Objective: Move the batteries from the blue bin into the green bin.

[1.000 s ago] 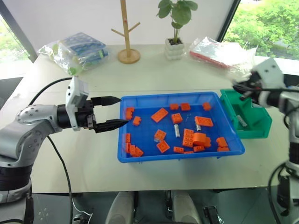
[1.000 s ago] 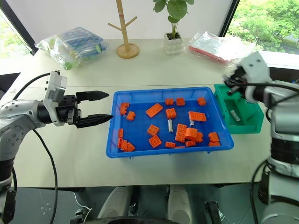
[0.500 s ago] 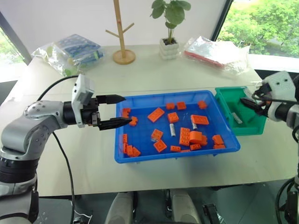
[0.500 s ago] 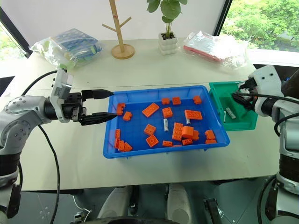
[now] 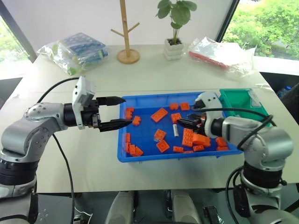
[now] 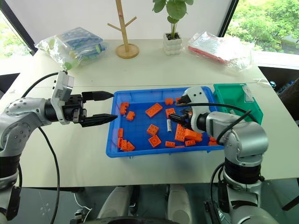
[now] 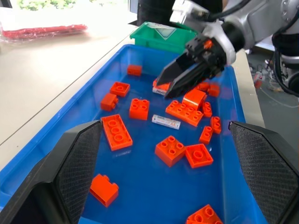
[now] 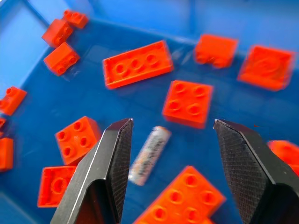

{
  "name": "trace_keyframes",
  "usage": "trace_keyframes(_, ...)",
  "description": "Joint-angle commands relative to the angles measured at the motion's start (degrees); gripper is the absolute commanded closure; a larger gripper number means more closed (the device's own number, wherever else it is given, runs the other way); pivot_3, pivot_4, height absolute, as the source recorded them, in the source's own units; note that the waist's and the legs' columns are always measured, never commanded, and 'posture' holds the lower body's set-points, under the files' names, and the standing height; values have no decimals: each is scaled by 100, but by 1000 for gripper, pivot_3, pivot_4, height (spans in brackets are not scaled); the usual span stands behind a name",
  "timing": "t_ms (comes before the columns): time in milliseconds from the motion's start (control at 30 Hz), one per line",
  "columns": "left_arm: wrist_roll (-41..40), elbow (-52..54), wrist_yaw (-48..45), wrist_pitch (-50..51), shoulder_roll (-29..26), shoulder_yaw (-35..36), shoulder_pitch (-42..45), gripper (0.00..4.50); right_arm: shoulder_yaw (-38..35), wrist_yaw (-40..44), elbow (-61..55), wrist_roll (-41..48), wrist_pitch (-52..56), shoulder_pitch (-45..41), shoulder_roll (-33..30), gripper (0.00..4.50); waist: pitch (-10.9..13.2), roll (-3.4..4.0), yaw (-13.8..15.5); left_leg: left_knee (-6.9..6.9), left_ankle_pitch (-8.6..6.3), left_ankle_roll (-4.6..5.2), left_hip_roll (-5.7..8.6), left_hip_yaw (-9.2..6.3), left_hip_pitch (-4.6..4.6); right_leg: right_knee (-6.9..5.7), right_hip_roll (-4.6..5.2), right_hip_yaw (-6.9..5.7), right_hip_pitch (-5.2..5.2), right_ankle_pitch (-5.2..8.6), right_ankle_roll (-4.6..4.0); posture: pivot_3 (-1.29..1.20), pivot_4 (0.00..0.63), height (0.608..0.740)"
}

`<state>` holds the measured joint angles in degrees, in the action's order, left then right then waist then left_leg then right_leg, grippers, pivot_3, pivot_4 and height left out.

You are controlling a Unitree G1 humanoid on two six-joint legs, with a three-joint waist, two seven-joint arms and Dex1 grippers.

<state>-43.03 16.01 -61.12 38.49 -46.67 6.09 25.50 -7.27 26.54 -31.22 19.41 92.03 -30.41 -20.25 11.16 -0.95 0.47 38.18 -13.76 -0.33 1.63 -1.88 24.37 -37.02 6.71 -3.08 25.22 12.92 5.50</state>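
The blue bin [image 5: 140, 154] sits mid-table, strewn with several orange bricks [image 5: 159, 114]. Two silver batteries lie among them. My right gripper [image 5: 181, 122] hovers open just above one, its fingers [image 8: 112, 163] spread to either side and nothing between them. At the bin's left rim my left gripper [image 5: 127, 111] points across, open and empty. The green bin [image 5: 243, 100] stands against the blue bin's right end, partly hidden behind my right arm.
At the table's back stand a white potted plant [image 5: 175, 46] and a wooden peg stand [image 5: 127, 51]. Plastic bags lie at the back left [image 5: 79, 49] and back right [image 5: 219, 49]. The table's front edge runs close below the blue bin.
My right gripper has swung left from the green bin to above a battery in the blue bin, and now stands open. The left gripper stayed put.
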Motion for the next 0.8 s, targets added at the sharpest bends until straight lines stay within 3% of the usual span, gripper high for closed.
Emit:
trace_keyframes(33,-71,201,32,-5,-38,155,52,0,170,-264,264,-59,-229,3,113,1685,0,0,-9,0,0,0,0,0,0,-2,-1,0,0,0,0,0,150,692)
trace_keyframes(400,-87,232,58,-12,-65,214,44,0,671,-468,692,-30,-779,334,51,1685,0,-1,-30,-1,0,0,0,1,0,-3,-3,-1,0,0,2,0,150,692)
trace_keyframes(500,-68,192,54,-27,-52,197,102,0,846,-498,841,-76,-1059,388,10,2566,-1,-2,-53,-1,0,0,-1,1,-4,-2,-3,-1,-2,0,1,0,150,692)
trace_keyframes(633,-43,156,36,-61,-44,183,138,0,943,-511,827,-38,-1196,402,-58,4432,-1,-2,-112,-1,0,0,-2,-1,-5,-4,-4,-1,-3,0,2,0,150,692)
trace_keyframes(800,3,94,-7,-131,-26,153,144,0,396,-401,559,167,-891,53,-335,4422,-1,-1,-105,-1,0,0,-1,-1,-4,-4,-4,-1,-3,0,2,0,150,692)
